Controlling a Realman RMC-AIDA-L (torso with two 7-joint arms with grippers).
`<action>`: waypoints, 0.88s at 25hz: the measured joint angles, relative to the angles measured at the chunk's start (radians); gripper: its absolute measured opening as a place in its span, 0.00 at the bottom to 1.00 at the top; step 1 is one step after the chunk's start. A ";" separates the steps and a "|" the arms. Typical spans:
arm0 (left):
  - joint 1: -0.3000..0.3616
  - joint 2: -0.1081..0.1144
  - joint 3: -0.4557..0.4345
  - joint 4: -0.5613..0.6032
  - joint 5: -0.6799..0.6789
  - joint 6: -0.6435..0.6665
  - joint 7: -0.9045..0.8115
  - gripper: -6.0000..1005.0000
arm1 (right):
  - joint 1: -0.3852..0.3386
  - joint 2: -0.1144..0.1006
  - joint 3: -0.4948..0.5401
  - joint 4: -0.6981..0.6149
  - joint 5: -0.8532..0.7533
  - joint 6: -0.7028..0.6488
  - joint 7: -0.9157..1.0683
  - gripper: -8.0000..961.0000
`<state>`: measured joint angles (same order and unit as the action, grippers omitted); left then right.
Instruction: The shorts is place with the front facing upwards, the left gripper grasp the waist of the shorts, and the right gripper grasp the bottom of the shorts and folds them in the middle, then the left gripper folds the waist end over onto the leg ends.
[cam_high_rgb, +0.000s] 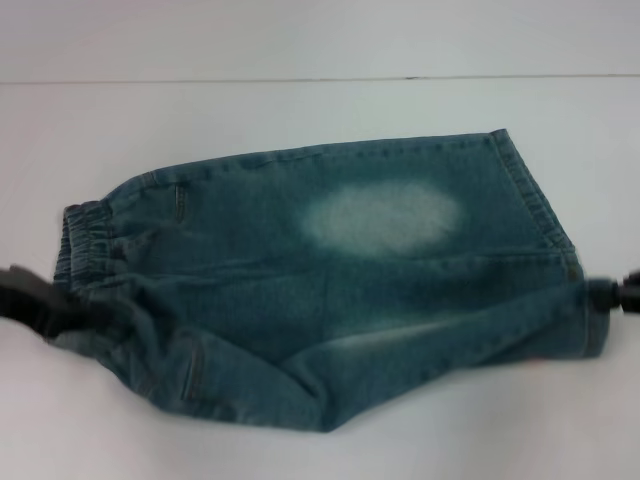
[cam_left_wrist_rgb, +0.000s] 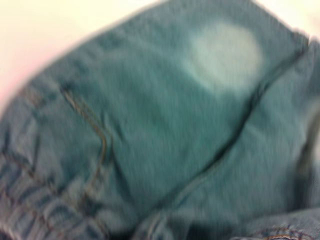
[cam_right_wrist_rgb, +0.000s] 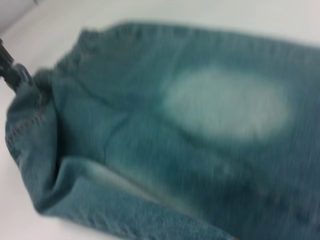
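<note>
Left claw (cam_high_rgb: 50, 310) sits low at about eight o'clock in the head view, a dark blurred shape reaching in from the edge, its tip against the waist end of the shorts (cam_high_rgb: 330, 290). Its fingers are closed on the cloth. Right claw (cam_high_rgb: 615, 293) shows at roughly three o'clock, only a short dark tip poking in from the edge, level and touching the hem corner. Its fingers are closed on the cloth too.
</note>
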<state>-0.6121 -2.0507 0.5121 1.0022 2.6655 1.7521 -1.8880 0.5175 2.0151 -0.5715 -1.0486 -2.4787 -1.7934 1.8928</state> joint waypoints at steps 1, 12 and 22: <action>-0.006 0.001 -0.005 0.006 -0.014 -0.001 -0.010 0.07 | 0.001 -0.001 0.004 -0.003 0.020 0.006 -0.006 0.05; -0.034 0.016 -0.084 -0.003 -0.154 -0.175 -0.070 0.07 | 0.035 -0.005 0.012 0.018 0.199 0.253 -0.036 0.05; -0.032 -0.032 -0.050 -0.041 -0.233 -0.413 -0.054 0.07 | 0.072 0.045 -0.008 0.083 0.301 0.512 -0.165 0.05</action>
<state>-0.6442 -2.0832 0.4619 0.9617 2.4325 1.3387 -1.9417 0.5897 2.0604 -0.5794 -0.9657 -2.1775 -1.2812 1.7283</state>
